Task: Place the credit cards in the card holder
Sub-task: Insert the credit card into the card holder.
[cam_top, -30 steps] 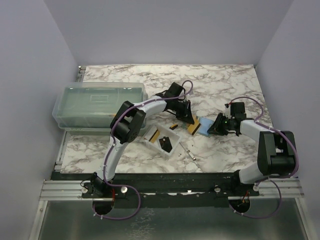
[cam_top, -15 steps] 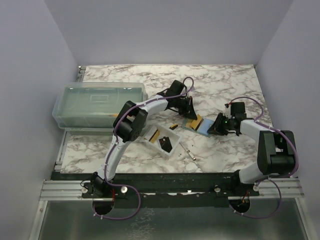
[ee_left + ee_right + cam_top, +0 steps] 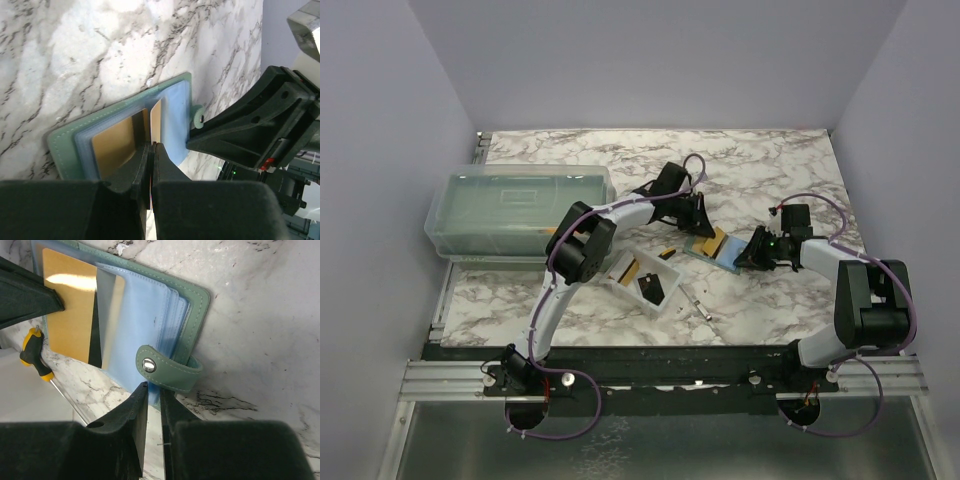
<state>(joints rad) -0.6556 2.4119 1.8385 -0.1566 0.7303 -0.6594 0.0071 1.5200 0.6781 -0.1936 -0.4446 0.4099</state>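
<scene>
Card holder [image 3: 62,147] lies open on the marble table [image 3: 770,170], between the 2 arms. Left pincer [image 3: 151,146] is closed on the near edge of the gold card [image 3: 114,146]. The card's far end sits partly inside a pale blue sleeve of the holder. Right pincer [image 3: 151,390] is clamped on the holder's edge, just beside the snap strap [image 3: 165,367] - fingers nearly together. 1 black card [image 3: 653,289] lies in the clear tray [image 3: 608,280], apart from the holder.
</scene>
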